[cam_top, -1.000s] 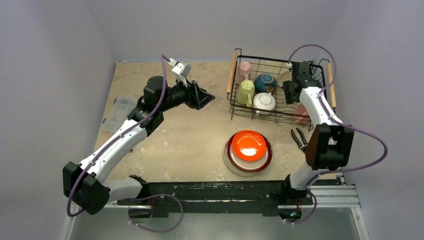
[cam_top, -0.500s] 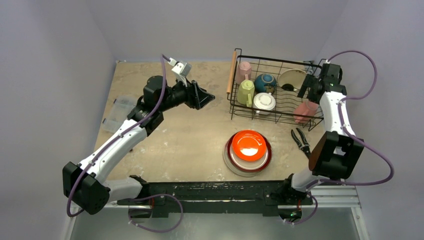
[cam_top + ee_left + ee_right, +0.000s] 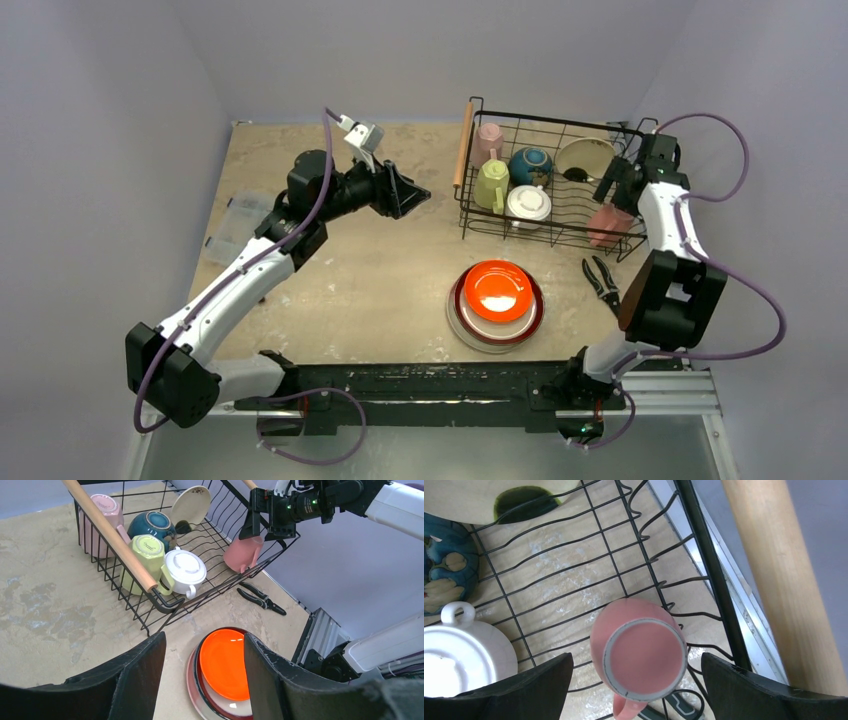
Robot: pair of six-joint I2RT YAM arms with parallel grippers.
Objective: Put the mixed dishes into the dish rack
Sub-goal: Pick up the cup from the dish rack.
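Salmon mug [image 3: 644,652] is parked rim-down, prob to drain, in the lower-right corner of the dish rack [image 3: 462,150], right claw [image 3: 636,680] spread wide just above it, left claw [image 3: 205,675] held apart and empty, left of the rack.

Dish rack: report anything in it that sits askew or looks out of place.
The salmon ceramic mug, upside down in the near right corner of the black wire dish rack, appears to lean on the side wires instead of sitting flat. Nothing looks spilled or broken.
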